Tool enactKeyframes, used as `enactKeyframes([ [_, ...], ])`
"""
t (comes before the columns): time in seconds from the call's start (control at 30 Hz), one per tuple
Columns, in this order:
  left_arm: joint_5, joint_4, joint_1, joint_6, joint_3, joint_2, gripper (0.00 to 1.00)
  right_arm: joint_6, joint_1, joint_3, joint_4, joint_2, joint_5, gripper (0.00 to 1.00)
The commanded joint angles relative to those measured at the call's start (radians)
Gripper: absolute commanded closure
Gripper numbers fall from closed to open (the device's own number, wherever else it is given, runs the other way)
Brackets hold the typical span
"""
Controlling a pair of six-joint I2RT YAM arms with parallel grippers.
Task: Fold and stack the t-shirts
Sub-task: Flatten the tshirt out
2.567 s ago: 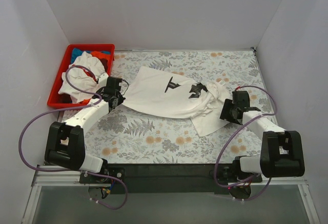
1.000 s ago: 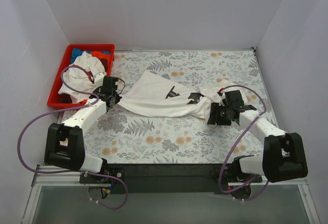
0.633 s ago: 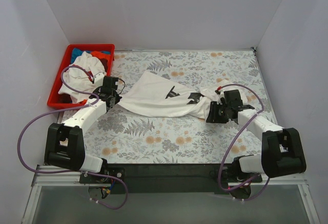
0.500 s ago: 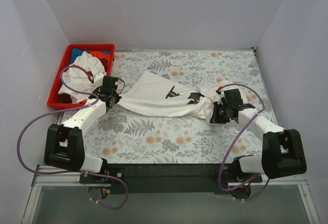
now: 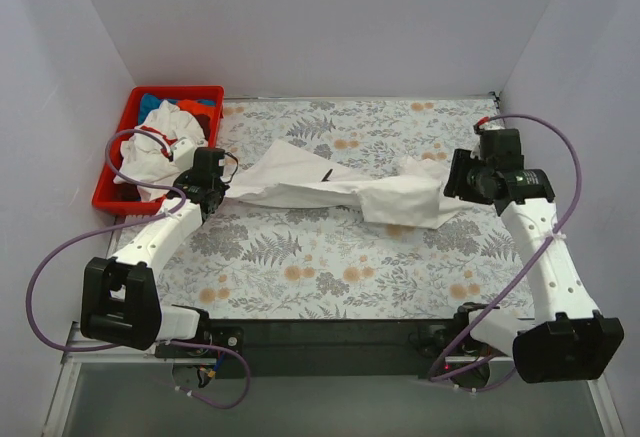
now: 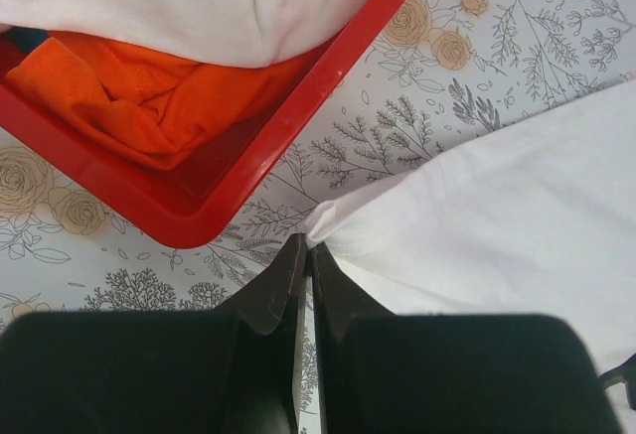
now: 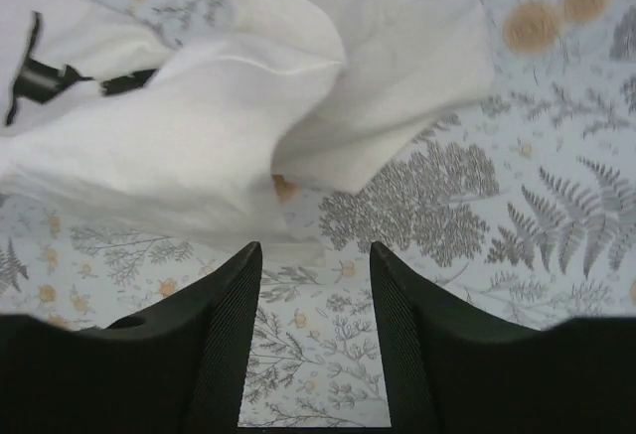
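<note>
A large white t-shirt with black print (image 5: 340,187) lies crumpled across the middle of the floral table. My left gripper (image 5: 211,195) is shut on its left corner (image 6: 328,223), near the red bin. My right gripper (image 5: 455,179) is open and empty, lifted above the table at the shirt's right end; the shirt's bunched folds (image 7: 248,126) lie ahead of its fingers (image 7: 224,305). More shirts sit in the bin: a white one (image 5: 150,147), an orange-red one (image 6: 129,86) and a blue one (image 5: 155,100).
The red plastic bin (image 5: 115,172) stands at the table's far left; its corner (image 6: 209,201) is close beside my left gripper. White walls enclose the table at the back and both sides. The floral table covering (image 5: 330,267) spreads toward the near edge.
My right gripper has let go of the shirt's right end, opened, and risen up and to the right. The shirt has been pulled up and folded over, hiding most of its black print. My left gripper has barely moved.
</note>
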Motion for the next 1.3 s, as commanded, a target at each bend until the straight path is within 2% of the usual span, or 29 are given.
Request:
enactKeyframes([
  [0.0, -0.045, 0.004, 0.009, 0.011, 0.002, -0.018, 1.0, 0.011, -0.015, -0.112, -0.099, 0.059, 0.096, 0.4],
  [0.13, -0.03, 0.009, 0.009, 0.016, 0.004, -0.015, 1.0, 0.007, -0.017, -0.181, 0.012, 0.098, 0.016, 0.37],
  [0.47, -0.013, 0.013, 0.009, 0.018, 0.004, -0.009, 1.0, 0.013, -0.083, -0.284, 0.437, 0.292, -0.098, 0.5],
  [0.6, -0.007, 0.013, 0.009, 0.018, 0.004, -0.008, 1.0, 0.039, -0.149, -0.273, 0.537, 0.389, -0.124, 0.53],
  [0.73, -0.007, 0.013, 0.009, 0.019, 0.007, 0.004, 1.0, 0.078, -0.153, -0.247, 0.627, 0.516, -0.141, 0.52],
  [1.0, 0.018, 0.013, 0.009, 0.013, 0.009, 0.034, 1.0, 0.056, -0.166, -0.008, 0.629, 0.806, -0.116, 0.48],
  [1.17, 0.057, 0.016, 0.009, -0.001, 0.006, 0.047, 1.0, -0.01, -0.178, 0.306, 0.49, 0.924, -0.088, 0.31],
  [1.27, 0.103, 0.018, 0.009, 0.001, 0.016, 0.069, 1.0, -0.017, -0.169, 0.339, 0.402, 0.894, -0.095, 0.26],
])
